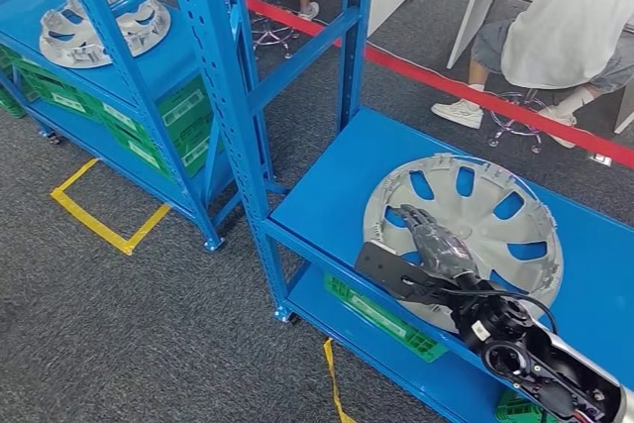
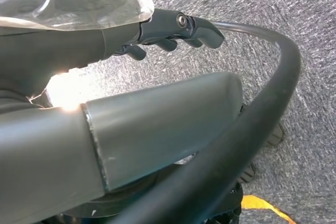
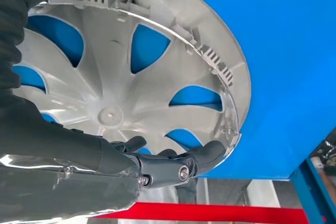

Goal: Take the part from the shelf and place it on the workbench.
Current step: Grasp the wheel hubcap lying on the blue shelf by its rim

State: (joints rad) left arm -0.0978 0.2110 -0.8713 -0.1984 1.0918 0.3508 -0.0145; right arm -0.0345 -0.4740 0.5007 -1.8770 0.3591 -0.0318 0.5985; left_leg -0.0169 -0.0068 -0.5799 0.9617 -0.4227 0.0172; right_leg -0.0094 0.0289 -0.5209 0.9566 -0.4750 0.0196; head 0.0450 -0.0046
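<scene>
Silver plastic wheel cover [image 1: 478, 235], lower right, looks light, stiff; rim grip suits; right hand [image 1: 437, 245] rests spread, holding nothing.

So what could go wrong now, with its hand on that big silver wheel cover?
The right hand lies over the wheel cover near its front edge; the cover is wide and thin, so it may tilt or slip when lifted. It also overhangs the blue shelf edge slightly, so a nudge might tip it off.

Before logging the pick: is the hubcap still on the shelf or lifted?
On the shelf: the hubcap lies flat there, the right hand reaching over it.
</scene>
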